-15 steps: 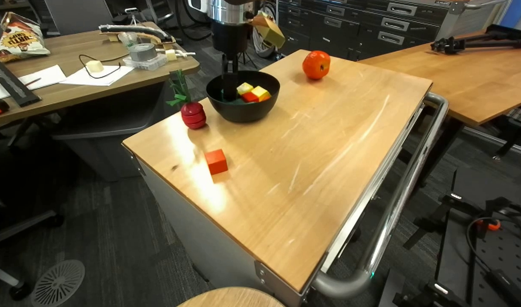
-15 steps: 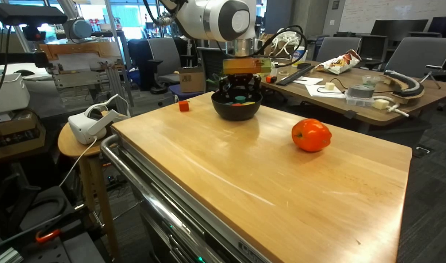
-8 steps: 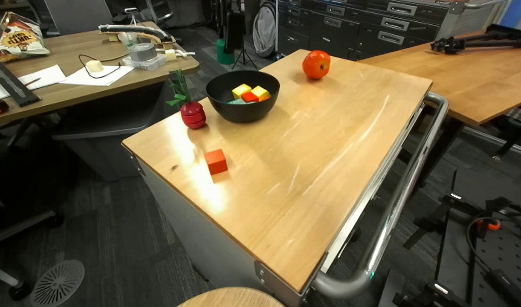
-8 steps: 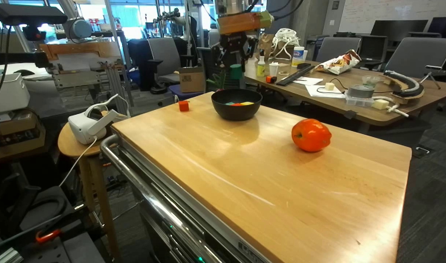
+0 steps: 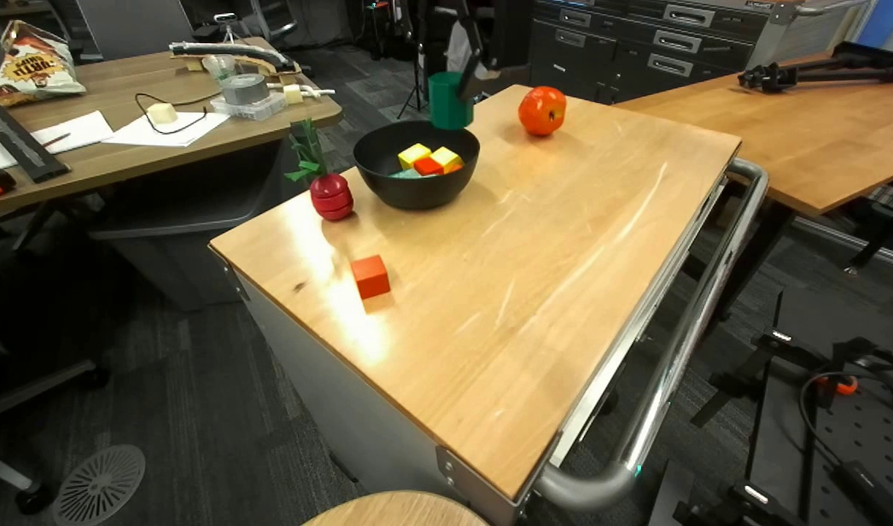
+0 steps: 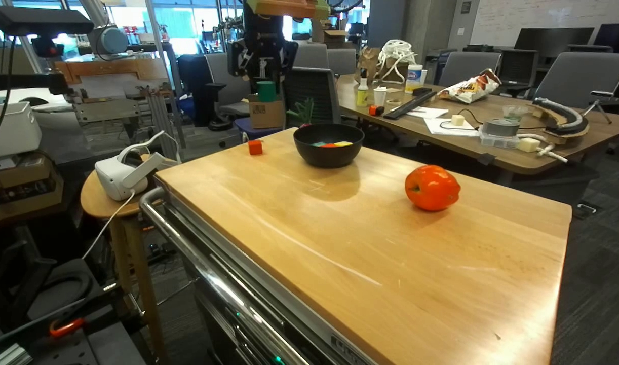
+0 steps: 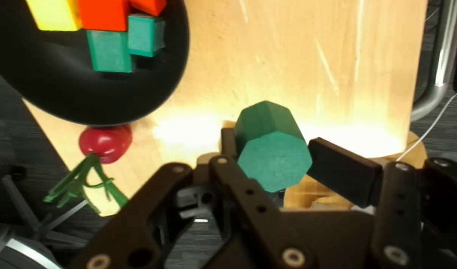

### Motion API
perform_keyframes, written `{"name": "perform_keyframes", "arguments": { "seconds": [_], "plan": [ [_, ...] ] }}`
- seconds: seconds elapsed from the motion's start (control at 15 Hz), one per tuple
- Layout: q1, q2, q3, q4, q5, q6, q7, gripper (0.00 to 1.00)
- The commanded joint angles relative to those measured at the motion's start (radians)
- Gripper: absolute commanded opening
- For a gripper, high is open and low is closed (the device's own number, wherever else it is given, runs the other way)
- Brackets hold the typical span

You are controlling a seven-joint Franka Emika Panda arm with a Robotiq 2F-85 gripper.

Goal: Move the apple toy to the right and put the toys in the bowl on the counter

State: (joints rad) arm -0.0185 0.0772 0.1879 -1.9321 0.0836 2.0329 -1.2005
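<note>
The gripper (image 7: 274, 149) clamps a faceted green block (image 7: 276, 162), fingers parted by its width, clear of the wooden counter (image 5: 563, 256). In an exterior view, an orange-red cube (image 5: 371, 277) lies nearest, then a toy root vegetable (image 5: 331, 197) beside the black bowl (image 5: 416, 194) of blocks (image 5: 415, 155); the apple toy (image 5: 541, 112) sits farthest.

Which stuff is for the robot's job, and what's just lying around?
For the job:
apple toy
counter
bowl
blocks in the bowl
green block in the pincer
red block
dark-red toy

Just lying around:
chip bag
tape roll
paper
white headset
</note>
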Motion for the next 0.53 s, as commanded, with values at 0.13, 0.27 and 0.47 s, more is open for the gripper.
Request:
{"name": "perform_keyframes", "arguments": {
  "seconds": [0.13, 0.27, 0.47],
  "plan": [
    [0.053, -0.029, -0.031, -0.087, 0.047, 0.041, -0.023, 0.24],
    [0.065, 0.013, -0.032, -0.083, 0.028, 0.078, 0.002, 0.24],
    [0.073, 0.061, -0.030, -0.086, 0.008, 0.091, 0.005, 0.24]
  ]
}}
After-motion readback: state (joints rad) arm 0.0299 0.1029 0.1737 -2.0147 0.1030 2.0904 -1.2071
